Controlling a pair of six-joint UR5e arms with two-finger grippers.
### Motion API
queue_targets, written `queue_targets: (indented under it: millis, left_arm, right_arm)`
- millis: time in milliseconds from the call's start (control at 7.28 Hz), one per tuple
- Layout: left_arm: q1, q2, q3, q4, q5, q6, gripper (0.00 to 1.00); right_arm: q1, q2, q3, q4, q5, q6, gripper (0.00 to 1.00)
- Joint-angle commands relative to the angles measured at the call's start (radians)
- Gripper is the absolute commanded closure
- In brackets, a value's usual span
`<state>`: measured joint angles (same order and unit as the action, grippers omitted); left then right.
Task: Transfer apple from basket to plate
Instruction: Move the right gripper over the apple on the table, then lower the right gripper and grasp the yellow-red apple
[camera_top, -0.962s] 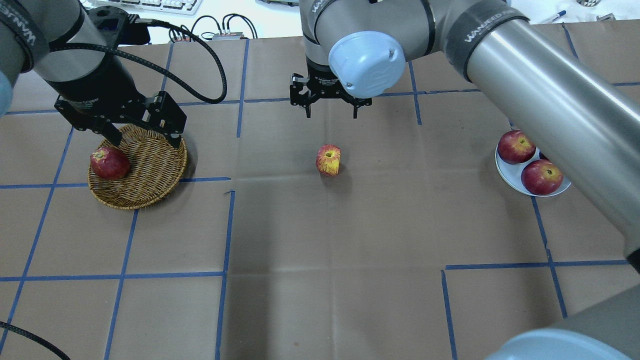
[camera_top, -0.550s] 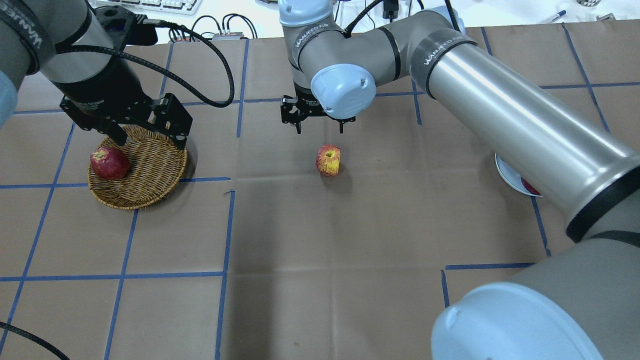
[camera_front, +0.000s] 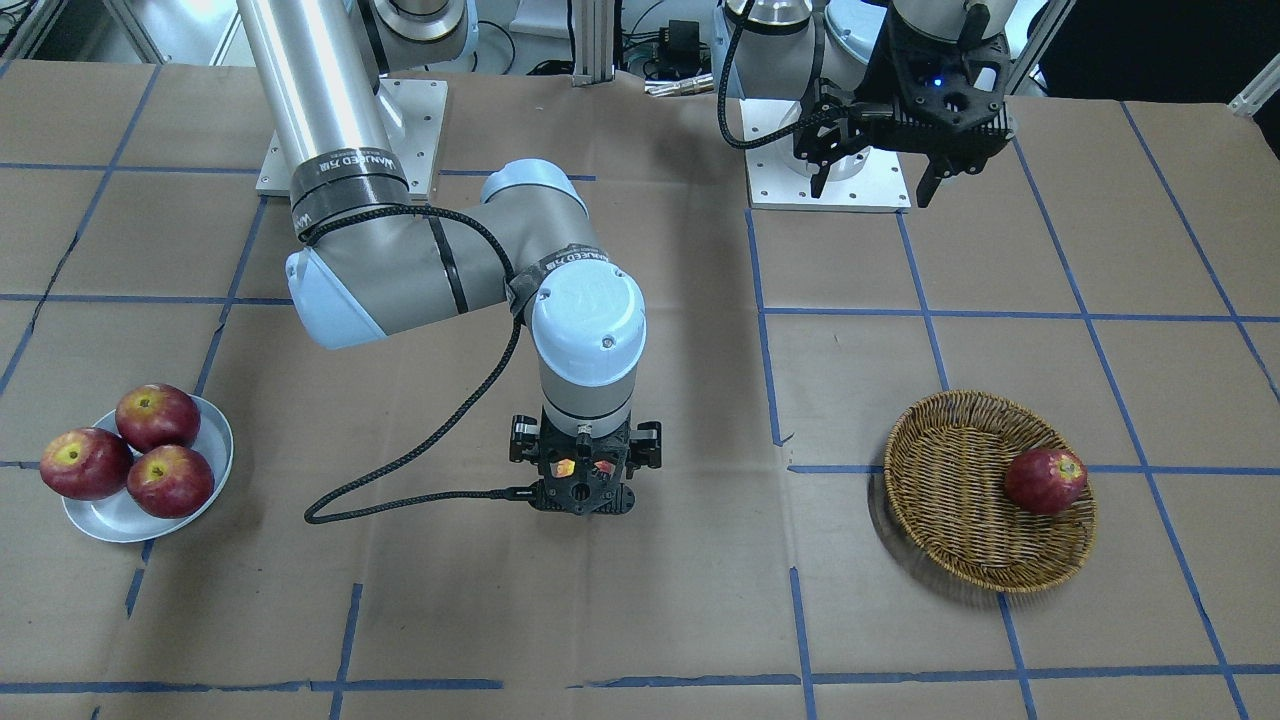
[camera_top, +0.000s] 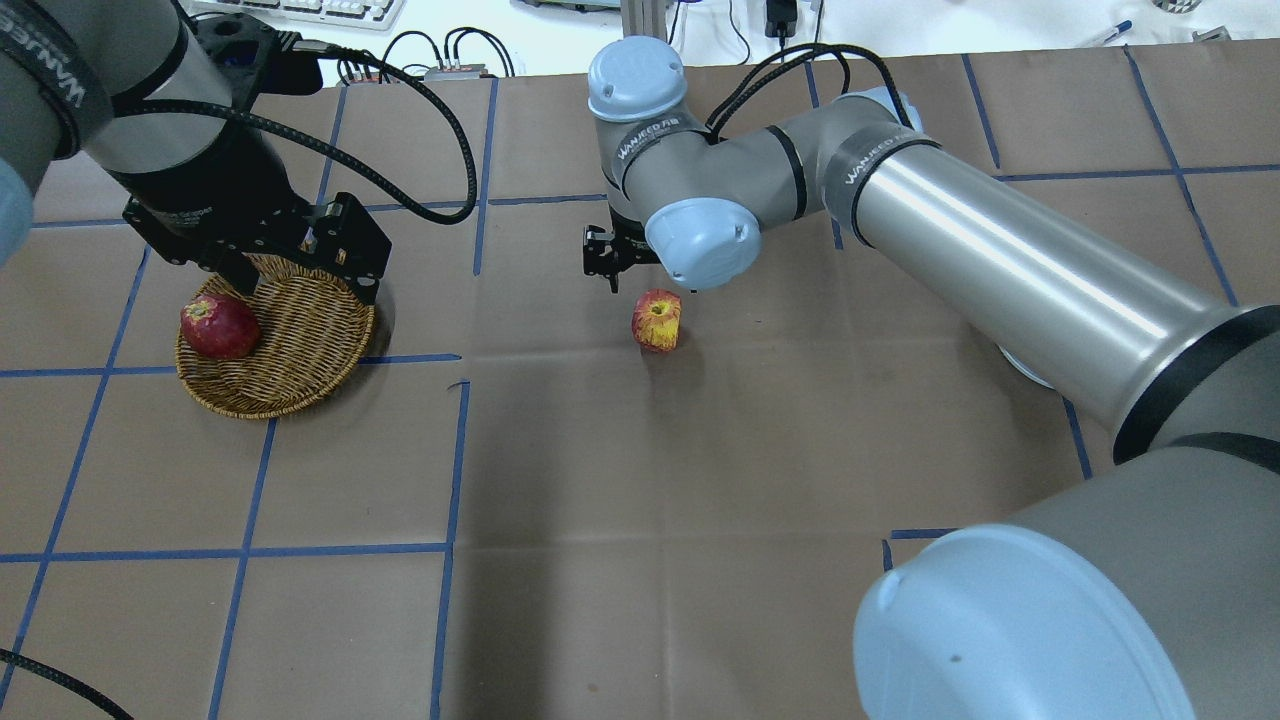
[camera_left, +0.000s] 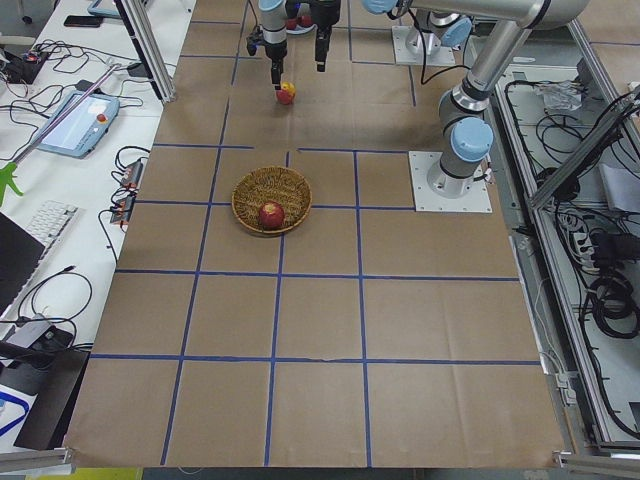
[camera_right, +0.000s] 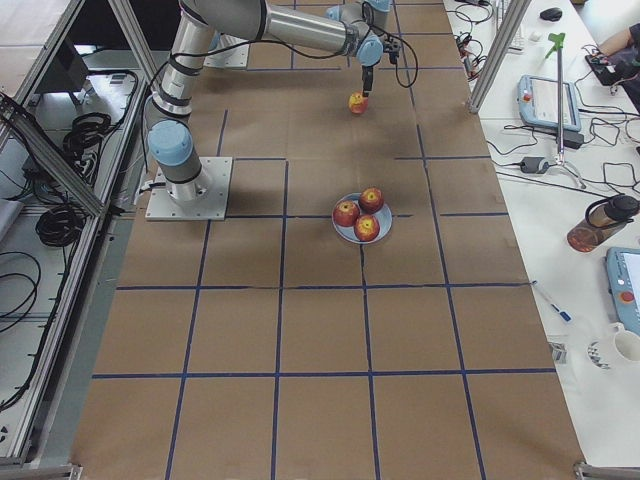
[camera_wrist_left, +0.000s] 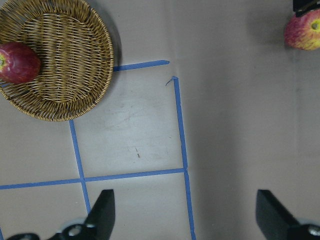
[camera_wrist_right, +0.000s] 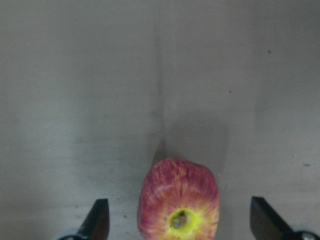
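As it lies, apple (camera_top: 656, 320) streaky pinkish-red, yellow-topped

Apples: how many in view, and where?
5. Three dark red apples on the plate, one dark red apple in the basket, and the streaky apple on the table, under the open right gripper. None seems hidden.

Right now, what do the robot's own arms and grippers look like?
Both arms are silver-grey tubes with pale blue round joint caps and black bands lettered WANJEED in white: see the right arm and the left arm. A black braided cable runs along each wrist. The left gripper and right gripper are black and boxy, each with two flat black fingers.
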<state>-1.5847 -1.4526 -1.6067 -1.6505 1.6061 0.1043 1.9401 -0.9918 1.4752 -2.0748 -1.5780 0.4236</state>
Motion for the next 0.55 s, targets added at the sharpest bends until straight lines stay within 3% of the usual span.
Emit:
queue_targets:
  millis: [0, 275, 412]
  left_arm:
    - [0.002, 0.001, -0.002, 0.000, 0.000, 0.000, 0.01]
    - [0.003, -0.002, -0.002, 0.000, 0.000, -0.002, 0.01]
    - [0.003, -0.002, -0.002, 0.000, 0.000, -0.002, 0.01]
  right_arm:
    - [0.000, 0.010, 0.046, -0.053, 0.001, 0.004, 0.00]
    - [0.002, 0.036, 0.046, -0.053, 0.003, 0.009, 0.02]
    - [0.003, 0.038, 0.046, -0.051, 0.010, 0.010, 0.19]
